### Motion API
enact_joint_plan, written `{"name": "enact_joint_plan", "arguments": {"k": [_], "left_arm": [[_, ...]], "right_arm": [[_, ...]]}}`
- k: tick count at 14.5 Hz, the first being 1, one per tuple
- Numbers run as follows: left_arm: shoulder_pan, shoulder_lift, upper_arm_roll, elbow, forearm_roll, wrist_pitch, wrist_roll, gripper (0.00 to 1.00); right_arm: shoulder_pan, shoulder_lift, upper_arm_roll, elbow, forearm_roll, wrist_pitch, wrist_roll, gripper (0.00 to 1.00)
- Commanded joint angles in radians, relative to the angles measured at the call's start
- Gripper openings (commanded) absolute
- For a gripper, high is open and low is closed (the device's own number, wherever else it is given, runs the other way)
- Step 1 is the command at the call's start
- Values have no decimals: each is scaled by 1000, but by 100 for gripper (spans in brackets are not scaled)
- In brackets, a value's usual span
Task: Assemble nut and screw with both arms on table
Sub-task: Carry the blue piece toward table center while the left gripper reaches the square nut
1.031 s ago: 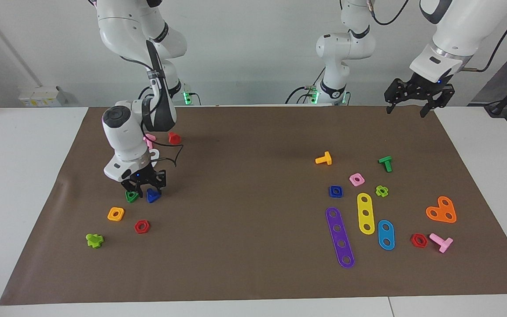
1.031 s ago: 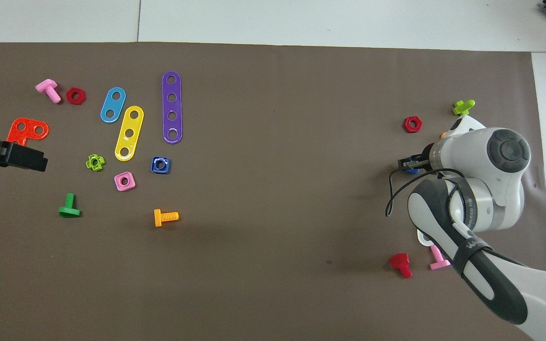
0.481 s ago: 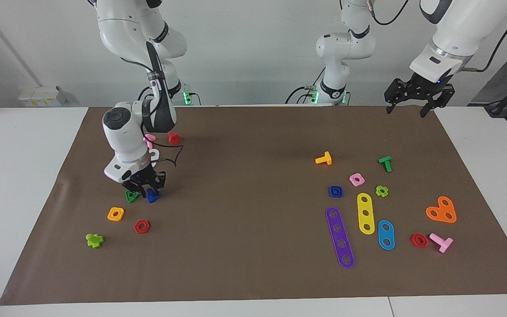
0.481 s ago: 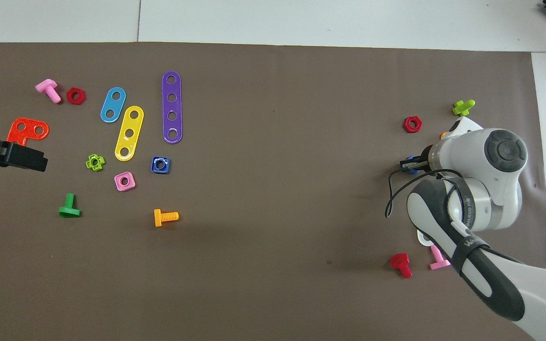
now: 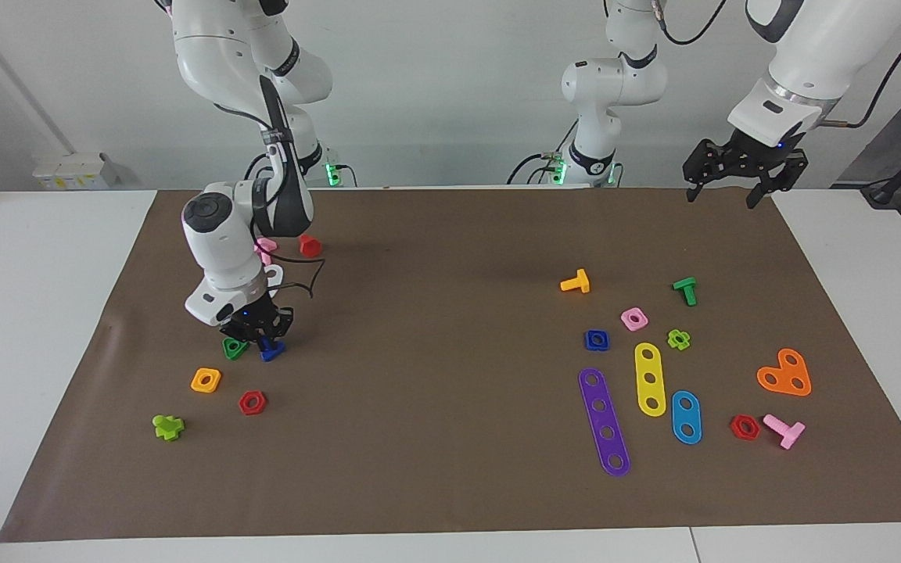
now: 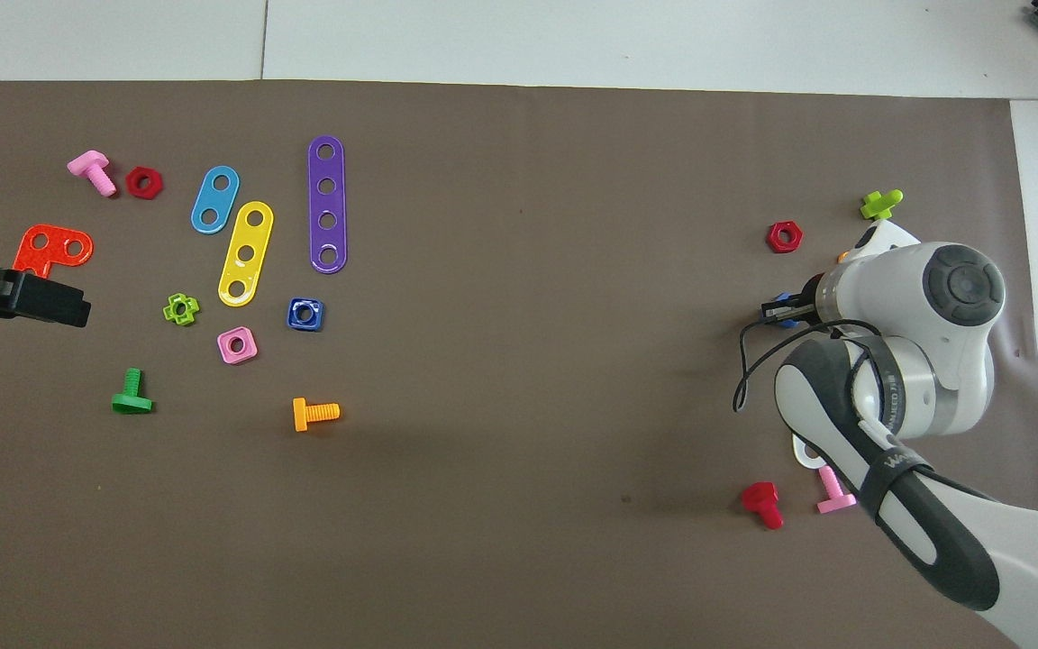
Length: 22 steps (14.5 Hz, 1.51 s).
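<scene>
The dark blue screw (image 5: 270,353) lies on the brown sheet (image 5: 435,328) at the right arm's end of the table; only a sliver of it (image 6: 781,298) shows in the overhead view. My right gripper (image 5: 264,341) is down on it, fingers shut on the screw, which rests at sheet level beside a green triangular nut (image 5: 233,348). The dark blue square nut (image 5: 596,339) lies flat toward the left arm's end and also shows in the overhead view (image 6: 304,314). My left gripper (image 5: 723,197) waits open and empty, raised over the sheet's corner at the left arm's end.
Near the screw lie an orange square nut (image 5: 206,380), a red hex nut (image 5: 252,403) and a lime cross piece (image 5: 168,427). Around the blue nut lie a pink nut (image 5: 634,318), an orange bolt (image 5: 576,281), a purple strip (image 5: 604,421) and a yellow strip (image 5: 650,378).
My right gripper's fingers have closed in on the blue screw, which they stood astride a second ago. The left arm has not moved.
</scene>
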Motion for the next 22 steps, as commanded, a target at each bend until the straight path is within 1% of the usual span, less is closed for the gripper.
{"name": "enact_joint_plan", "arguments": {"k": [1, 2, 3, 5, 6, 8, 10, 12, 14, 15, 16, 17, 19, 20, 22], "left_arm": [[11, -27, -6, -28, -8, 9, 6, 100], [13, -27, -6, -37, -10, 42, 3, 100], [7, -30, -6, -63, -10, 90, -1, 100], [-2, -68, -6, -153, -10, 169, -4, 100], [-4, -85, -7, -202, -10, 209, -6, 99], [-4, -88, -15, -262, -10, 277, -12, 99], [-18, -82, -23, -334, -10, 382, -39, 99], [-36, -70, -21, -395, -10, 468, -41, 99], [-68, -17, -23, -432, -10, 542, -44, 98], [-100, 17, -21, -443, -10, 577, -70, 98], [-113, 51, -23, -461, -10, 643, -110, 95], [-127, 80, -23, -490, -10, 730, -150, 95], [-150, 115, -23, -564, -10, 870, -171, 95], [-156, 149, -23, -567, -10, 898, -173, 95], [-160, 189, -23, -567, -10, 941, -173, 92]], "right_arm": [[2, -33, 5, 75, 21, -97, 53, 0], [18, -43, 8, 116, 23, -141, 109, 0], [57, -43, 6, 164, 23, -195, 165, 0], [118, -38, 6, 245, 12, -284, 277, 0], [165, -35, 6, 272, 3, -305, 347, 0], [267, -33, 6, 280, 2, -294, 499, 0], [359, -24, 6, 281, 2, -265, 622, 0], [440, 14, 6, 283, 0, -205, 737, 0], [502, 55, 6, 286, 0, -142, 831, 0], [514, 62, 6, 286, -5, -119, 852, 0], [535, 81, 6, 286, -17, -114, 875, 0], [566, 109, 5, 286, -38, -103, 913, 0], [594, 150, 6, 292, -101, -56, 1015, 0], [595, 164, 6, 290, -135, -54, 1038, 0], [595, 172, 6, 290, -152, -54, 1043, 0]]}}
